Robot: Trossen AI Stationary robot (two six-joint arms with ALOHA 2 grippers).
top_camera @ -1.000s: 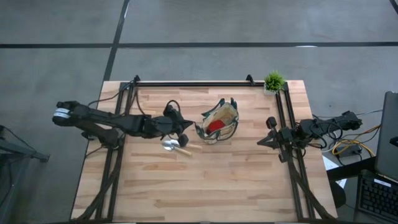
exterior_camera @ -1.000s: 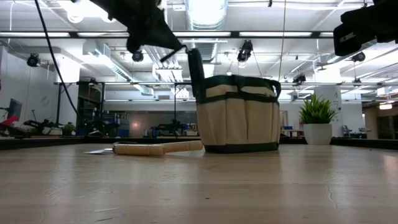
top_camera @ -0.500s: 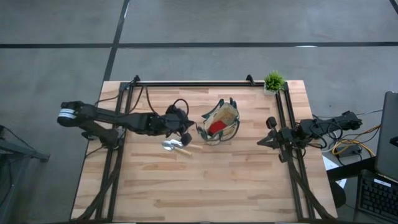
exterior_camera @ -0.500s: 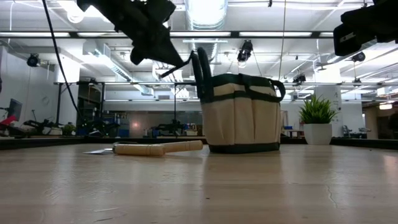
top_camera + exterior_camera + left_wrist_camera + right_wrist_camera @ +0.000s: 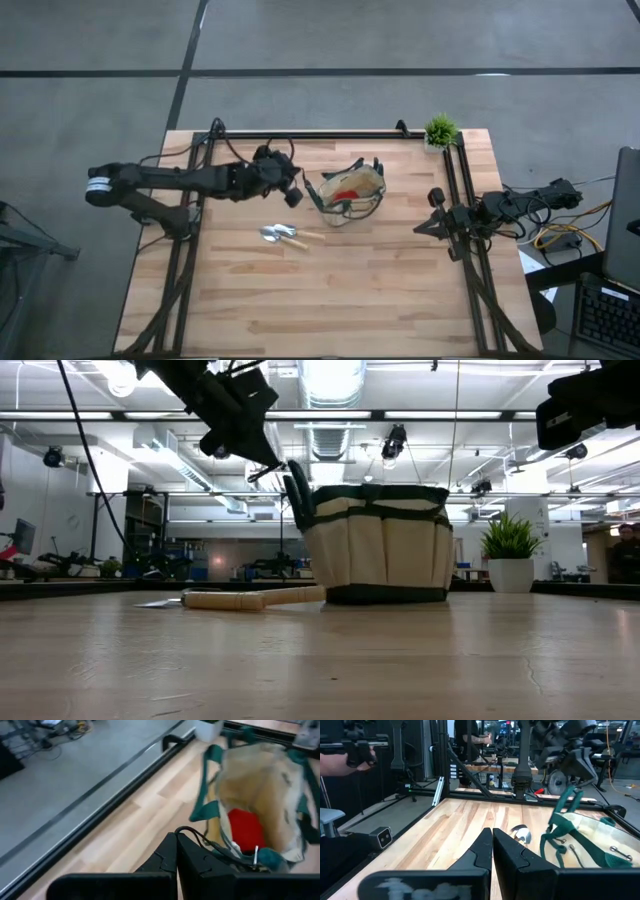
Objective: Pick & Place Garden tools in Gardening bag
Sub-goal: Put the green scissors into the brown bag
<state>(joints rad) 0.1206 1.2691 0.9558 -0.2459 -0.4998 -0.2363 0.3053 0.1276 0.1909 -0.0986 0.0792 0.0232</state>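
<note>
Left hand [image 5: 296, 194] closed on gardening bag [image 5: 350, 192] handle, right hand [image 5: 418, 229] closed, no legible writing.

A tan fabric gardening bag [image 5: 352, 190] trimmed in dark green, a red item [image 5: 246, 828] showing inside it, at centre frame on a pale, striped wood-grain tabletop [image 5: 330, 290]; below and left of it a trowel [image 5: 283, 236] with silver blade and light wooden handle; a green potted plant [image 5: 439, 131] in a white pot at upper right; both arms black; grey floor [image 5: 100, 40] beyond
</note>
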